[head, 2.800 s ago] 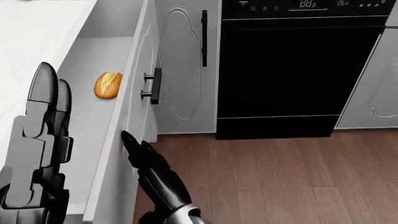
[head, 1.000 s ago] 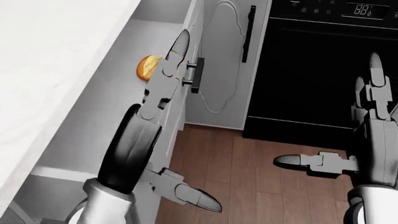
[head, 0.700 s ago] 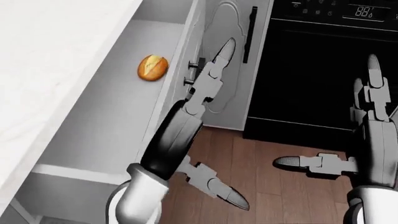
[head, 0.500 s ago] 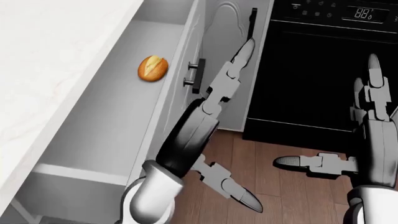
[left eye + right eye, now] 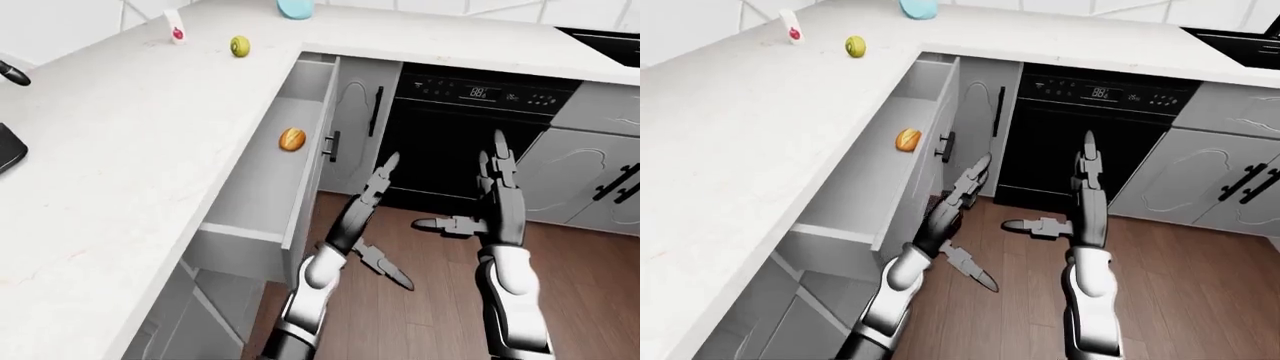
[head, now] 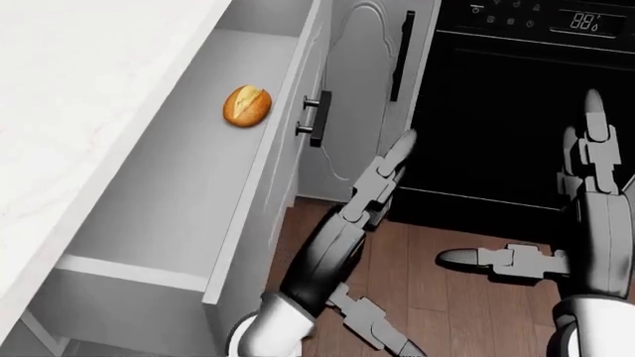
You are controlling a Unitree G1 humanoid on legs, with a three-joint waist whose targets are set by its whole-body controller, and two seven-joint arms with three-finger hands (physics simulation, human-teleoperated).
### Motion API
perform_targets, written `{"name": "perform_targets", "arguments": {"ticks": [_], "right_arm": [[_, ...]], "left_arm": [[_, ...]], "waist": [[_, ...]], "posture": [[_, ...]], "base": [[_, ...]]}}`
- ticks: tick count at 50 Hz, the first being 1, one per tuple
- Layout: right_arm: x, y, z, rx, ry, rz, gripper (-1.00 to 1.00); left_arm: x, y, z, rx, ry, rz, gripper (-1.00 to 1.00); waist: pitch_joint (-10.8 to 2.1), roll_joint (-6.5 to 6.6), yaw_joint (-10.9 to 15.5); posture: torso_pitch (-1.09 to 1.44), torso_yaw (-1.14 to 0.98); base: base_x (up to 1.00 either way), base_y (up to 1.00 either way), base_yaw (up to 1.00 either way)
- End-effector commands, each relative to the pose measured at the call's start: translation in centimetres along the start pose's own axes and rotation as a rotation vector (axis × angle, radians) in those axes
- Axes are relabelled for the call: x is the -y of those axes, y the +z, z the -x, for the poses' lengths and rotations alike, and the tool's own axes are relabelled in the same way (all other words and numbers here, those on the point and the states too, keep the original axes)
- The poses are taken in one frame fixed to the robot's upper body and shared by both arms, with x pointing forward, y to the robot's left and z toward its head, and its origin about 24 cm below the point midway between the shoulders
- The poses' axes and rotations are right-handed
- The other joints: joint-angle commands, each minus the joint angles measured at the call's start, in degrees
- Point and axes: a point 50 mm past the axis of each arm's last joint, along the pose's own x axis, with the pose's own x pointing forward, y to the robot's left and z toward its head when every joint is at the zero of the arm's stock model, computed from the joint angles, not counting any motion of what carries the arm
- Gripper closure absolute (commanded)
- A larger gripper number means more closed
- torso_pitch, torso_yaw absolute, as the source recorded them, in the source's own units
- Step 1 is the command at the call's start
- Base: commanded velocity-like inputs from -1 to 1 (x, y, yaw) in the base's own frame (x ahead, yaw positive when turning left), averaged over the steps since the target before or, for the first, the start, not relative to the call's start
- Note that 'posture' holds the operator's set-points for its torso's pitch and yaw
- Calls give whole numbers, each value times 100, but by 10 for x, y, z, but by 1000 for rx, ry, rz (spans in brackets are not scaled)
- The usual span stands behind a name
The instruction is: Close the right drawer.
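Drawer stands open — left hand beside its front.

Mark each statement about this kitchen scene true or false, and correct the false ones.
1. The drawer is pulled out. True.
2. A bread roll lies inside the drawer. True.
3. The left hand grips the drawer handle. False: its fingers are open and clear of the handle, to the handle's right in the head view.
4. The right hand holds a cup. False: it is open and holds nothing.
5. A green fruit sits on the counter. True.
6. The dishwasher door hangs open. False: it is shut.
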Motion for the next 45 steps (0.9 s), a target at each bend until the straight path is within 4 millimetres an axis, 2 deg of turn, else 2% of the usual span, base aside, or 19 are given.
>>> {"name": "perform_targets", "arguments": {"ticks": [1,8,20,27,32,45], "right_arm": [[2,17,-5,92,-8,2,-100],[1,17,-5,92,-7,3,-100],[0,15,-6,87,-5,4,-100],[0,15,-6,85,-5,4,-100],[-2,15,-6,86,-1,1,-100],[-1,15,-6,87,-2,2,-100]], "left_arm": [[2,18,-6,96,-4,-19,-100],[5,10,2,63,-12,1,-100],[2,-18,19,-48,123,131,-100],[2,-29,22,-103,195,196,-100],[-10,-39,21,-156,302,241,-100],[-15,-54,22,-248,416,265,-100]], "waist": [[-122,-35,-1],[-115,-29,-7],[-123,-18,-14],[-125,-12,-15],[-137,-11,-18],[-152,3,-37]], "posture": [[0,0],[0,0],[0,0],[0,0],[0,0],[0,0]], "base": [[0,0,0],[0,0,0],[0,0,0],[0,0,0],[0,0,0],[0,0,0]]}}
